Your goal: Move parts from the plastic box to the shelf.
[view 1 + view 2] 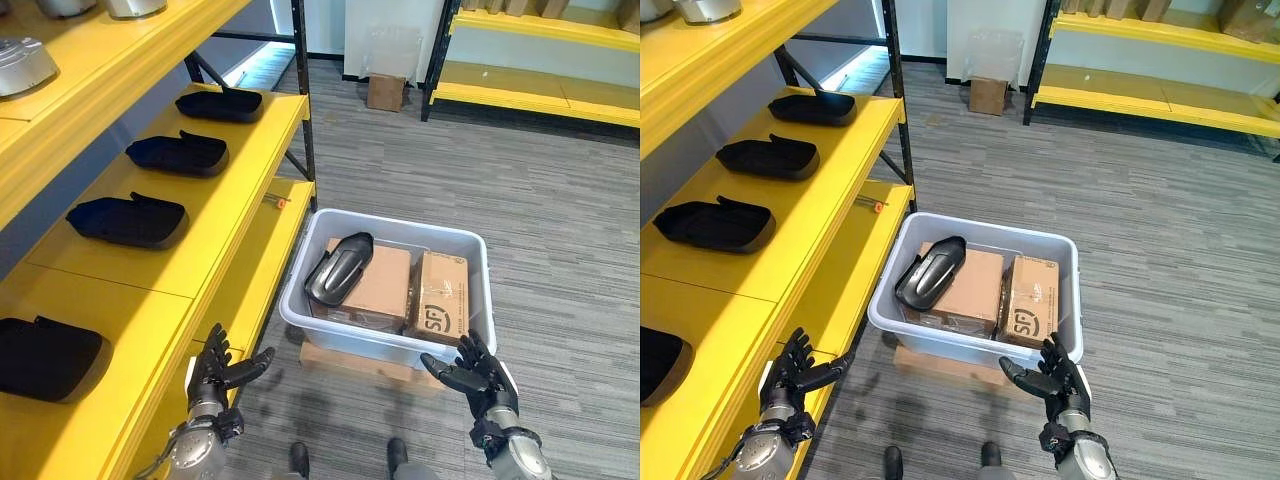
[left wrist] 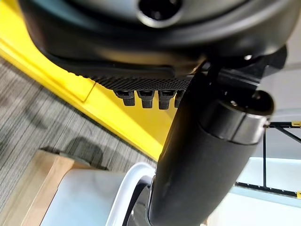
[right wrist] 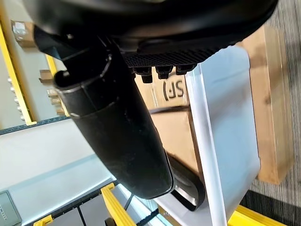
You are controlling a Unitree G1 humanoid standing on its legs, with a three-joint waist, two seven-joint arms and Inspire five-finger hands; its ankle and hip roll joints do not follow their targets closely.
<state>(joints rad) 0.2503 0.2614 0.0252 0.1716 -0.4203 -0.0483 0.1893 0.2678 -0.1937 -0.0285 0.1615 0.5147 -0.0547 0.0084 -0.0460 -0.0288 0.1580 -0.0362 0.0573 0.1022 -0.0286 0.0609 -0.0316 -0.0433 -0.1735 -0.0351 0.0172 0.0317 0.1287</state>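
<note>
Grey carpet; box (image 1: 300,300) ahead. Part (image 1: 340,268) lies far-near at its left end, nearer left hand (image 1: 218,372). Both hands spread, right hand (image 1: 470,372) empty too.

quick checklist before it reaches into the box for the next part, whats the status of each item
1. Left hand empty and open: ok, fingers spread, beside the shelf edge.
2. Right hand empty and open: ok, fingers spread, just short of the box's near rim.
3. Part ready to pick: ok, one dark part lies on top of the cardboard boxes inside the plastic box, uncovered.
4. Free spot on the shelf: ok, bare yellow gaps lie between the parts already placed.
5. Plastic box steady: cannot tell, it sits on a flat cardboard base on the floor.
</note>
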